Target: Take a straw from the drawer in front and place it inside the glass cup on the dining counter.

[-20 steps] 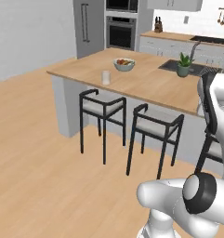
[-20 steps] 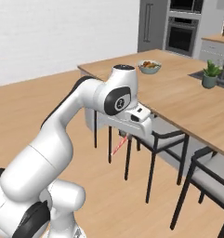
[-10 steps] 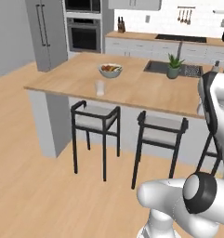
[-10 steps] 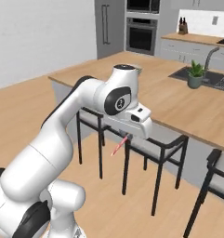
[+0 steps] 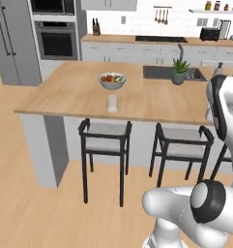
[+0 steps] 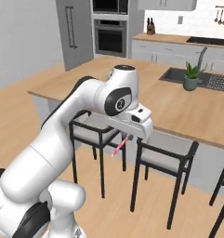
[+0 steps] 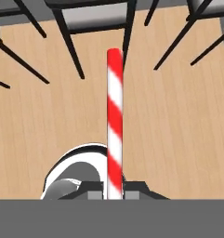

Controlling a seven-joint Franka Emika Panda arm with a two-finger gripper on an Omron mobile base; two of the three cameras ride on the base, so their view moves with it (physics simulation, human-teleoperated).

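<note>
Pincer (image 7: 114, 193) clenched on the straw (image 7: 114, 125), red-white striped, sticking out past the tips over the wood floor near the stools (image 7: 92, 18). Glass cup (image 5: 112, 103) stands on the dining tabletop (image 5: 69, 94), just in front of the fruit bowl (image 5: 112, 80). No readable writing or labels anywhere.
</note>
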